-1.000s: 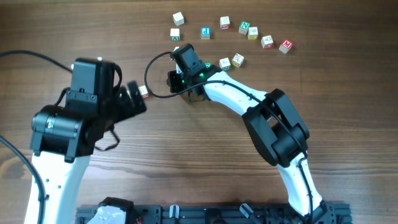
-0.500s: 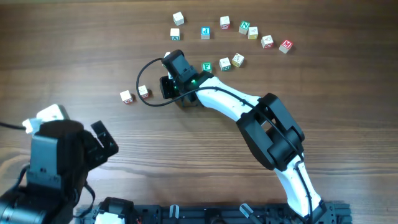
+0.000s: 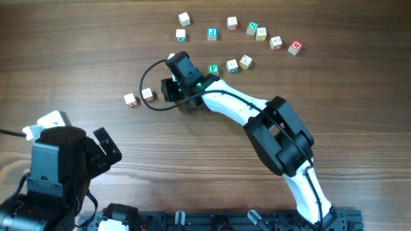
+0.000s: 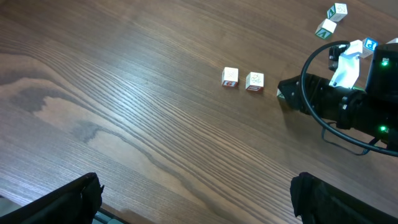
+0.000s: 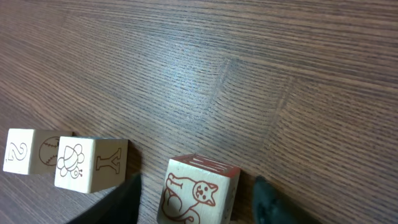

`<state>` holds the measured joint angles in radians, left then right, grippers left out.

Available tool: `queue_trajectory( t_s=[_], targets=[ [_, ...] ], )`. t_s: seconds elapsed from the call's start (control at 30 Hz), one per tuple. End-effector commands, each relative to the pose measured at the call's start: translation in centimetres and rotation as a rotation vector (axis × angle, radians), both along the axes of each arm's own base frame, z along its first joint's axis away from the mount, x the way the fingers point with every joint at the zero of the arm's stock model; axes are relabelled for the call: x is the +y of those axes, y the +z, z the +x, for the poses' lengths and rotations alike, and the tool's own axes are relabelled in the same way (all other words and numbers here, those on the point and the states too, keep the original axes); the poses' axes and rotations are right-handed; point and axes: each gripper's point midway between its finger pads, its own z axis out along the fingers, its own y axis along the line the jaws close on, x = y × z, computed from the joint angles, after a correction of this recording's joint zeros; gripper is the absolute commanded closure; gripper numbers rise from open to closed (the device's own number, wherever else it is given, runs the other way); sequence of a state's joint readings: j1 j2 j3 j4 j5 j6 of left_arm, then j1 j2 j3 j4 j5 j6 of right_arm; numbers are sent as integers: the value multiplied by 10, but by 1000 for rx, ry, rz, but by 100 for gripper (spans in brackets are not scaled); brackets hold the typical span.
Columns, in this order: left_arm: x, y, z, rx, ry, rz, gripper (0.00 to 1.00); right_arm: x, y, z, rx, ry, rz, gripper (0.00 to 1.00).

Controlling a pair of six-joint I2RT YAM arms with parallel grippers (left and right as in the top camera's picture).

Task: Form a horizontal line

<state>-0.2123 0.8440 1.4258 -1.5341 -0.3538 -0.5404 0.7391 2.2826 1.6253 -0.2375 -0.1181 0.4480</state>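
Two pale wooden cubes (image 3: 131, 99) (image 3: 148, 95) lie side by side, left of centre. In the right wrist view they are the "2" cube (image 5: 18, 151) and the bee-and-Y cube (image 5: 90, 163). A third cube with a red cat drawing (image 5: 199, 190) stands on the table just right of them. My right gripper (image 5: 198, 208) is open around it, with a small gap at each finger. Overhead, the right gripper (image 3: 166, 90) hides that cube. My left gripper (image 4: 199, 211) is open and empty at the near left (image 3: 106, 149).
Several single letter cubes lie scattered at the back, among them a blue-lettered one (image 3: 212, 33) and a green one (image 3: 214, 69) beside the right arm. A black cable (image 3: 149, 77) loops from the right wrist over the table.
The right gripper slid left with the cat cube, then opened around it. The left arm pulled back from the two cubes to the near left a second ago and has since stayed still.
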Motion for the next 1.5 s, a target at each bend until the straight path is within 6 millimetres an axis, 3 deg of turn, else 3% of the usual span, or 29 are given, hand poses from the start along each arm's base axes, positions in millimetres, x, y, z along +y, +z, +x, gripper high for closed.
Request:
queue_trajectory(
  t_s=[0.0,0.17,0.2,0.3,0.43,0.6,0.7,0.73,0.83,0.9,0.93,1.0,1.07,1.13,1.2,1.27,1.33,1.4,1.47],
  targets=[
    [1,-1,0,-1,16,-9,0,1,-11,-4,11,5,-12,33],
    [1,-1,-1,2,16,-8,0,4,-2,-6,14,19,8,3],
    [1,-1,-1,3,16,-8,0,4,4,-6,9,20,13,0],
    [1,-1,-2,4,16,-7,0,4,28,-6,-11,19,32,0],
    [1,0,0,-4,16,-9,0,-1,43,-11,-6,19,27,0],
    [0,3,5,-30,16,-14,0,-7,51,-15,9,14,14,0],
    [-2,8,11,-63,16,-22,0,-23,51,-11,62,-57,14,0],
    [-2,9,13,-70,16,-23,3,-28,53,-9,80,-60,27,1],
    [-4,12,23,-86,17,-26,33,-22,67,-15,160,15,151,1],
    [-6,11,31,-83,24,-32,40,-24,73,-16,196,41,195,1],
    [-8,6,40,-62,42,-42,55,-31,73,-14,212,32,200,4],
    [-10,-5,51,-3,43,-28,71,-39,71,-10,222,13,194,9],
    [-14,-23,69,84,43,-7,96,-47,70,-4,217,1,188,16],
    [-18,-39,86,150,45,9,96,-56,66,0,216,-29,159,22],
    [-22,-58,111,201,50,21,96,-74,55,6,198,-98,71,34],
    [-12,-69,124,222,94,24,96,-83,49,6,199,-130,21,46],
    [22,-77,130,230,252,-9,96,-87,46,4,207,-138,1,53],
    [58,-81,123,215,429,-94,96,-90,44,3,213,-144,-11,53],
    [78,-85,126,185,447,-286,96,-91,43,1,221,-144,-16,52]
  ],
)
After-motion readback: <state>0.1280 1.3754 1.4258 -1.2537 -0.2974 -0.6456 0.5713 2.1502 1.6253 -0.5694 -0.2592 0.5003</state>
